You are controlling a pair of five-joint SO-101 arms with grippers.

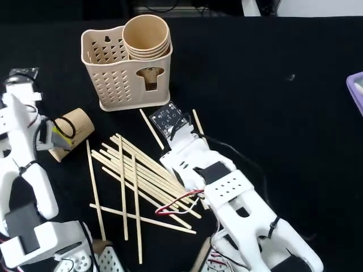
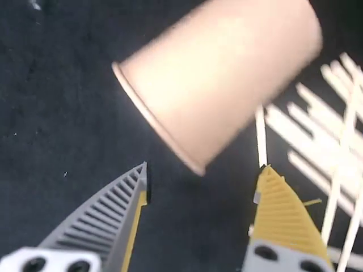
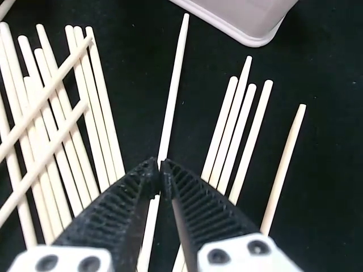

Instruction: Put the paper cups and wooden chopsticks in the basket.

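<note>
A beige basket (image 1: 113, 85) stands at the back of the table, with stacked paper cups (image 1: 146, 35) in one compartment. Another paper cup (image 1: 82, 124) (image 2: 221, 79) lies on its side at the left. My left gripper (image 2: 204, 168) is open, and the cup's rim is just ahead of its fingertips. Several wooden chopsticks (image 1: 136, 170) (image 3: 62, 113) are scattered across the middle of the table. My right gripper (image 3: 159, 165) is shut above a single chopstick (image 3: 173, 85) that points towards the basket's corner (image 3: 244, 22).
A purple object (image 1: 356, 90) shows at the table's right edge. The right arm's body (image 1: 238, 209) stretches over the near right of the black table, with red and white wires by the chopsticks.
</note>
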